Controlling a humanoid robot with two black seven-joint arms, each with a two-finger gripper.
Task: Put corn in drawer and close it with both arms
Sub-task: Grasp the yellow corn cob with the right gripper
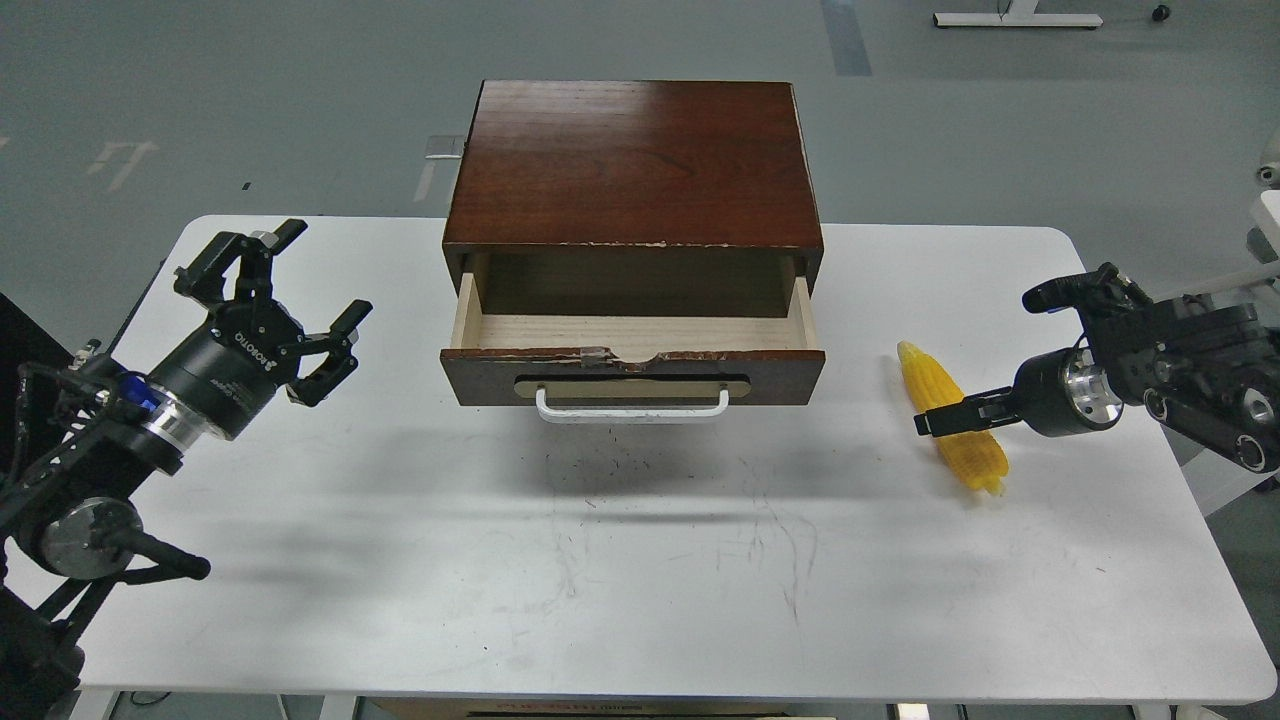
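Showing one corn (951,416), one open drawer (632,362), two hands.

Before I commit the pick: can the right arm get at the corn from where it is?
Probably yes. The right claw is open beside the corn, one finger already across the cob, and bare table lies around it, with nothing in the way.

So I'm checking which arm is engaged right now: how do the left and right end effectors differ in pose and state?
The left end effector is over bare white table, left of the dark brown wooden drawer, fingers spread open around nothing. The right end effector is at the bright yellow corn cob, one finger crossing above the cob lying on the table, not yet closed on it. The left points up and away; the right points mostly down, tilted toward the drawer. Both are black.
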